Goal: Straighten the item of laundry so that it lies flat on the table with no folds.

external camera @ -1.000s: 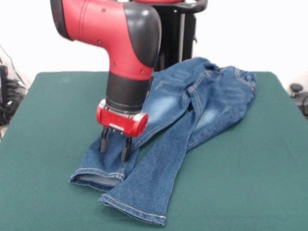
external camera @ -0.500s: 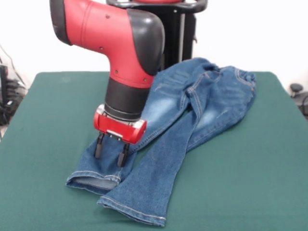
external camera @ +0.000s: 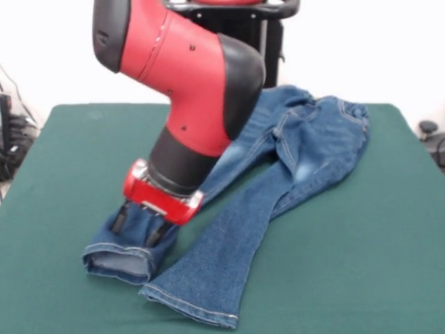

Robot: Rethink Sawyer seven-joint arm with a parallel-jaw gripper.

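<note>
- Jeans [external camera: 306, 149] lie on the table [external camera: 62, 160], waistband toward the far right corner, legs running to the near edge.
- Gripper [external camera: 136, 226] is tilted and has moved left and lower than a second ago; its fingers [external camera: 119, 218] pinch the left leg just above the hem.
- That hem has shifted left with it, so the two legs now spread wider apart.

The gripper [external camera: 137, 225] presses tilted onto one leg of the jeans [external camera: 292, 160], its dark fingers [external camera: 119, 218] apart with denim between them. That leg's hem lies just below the fingertips; the other leg spreads beside it on the green table [external camera: 361, 264].
</note>
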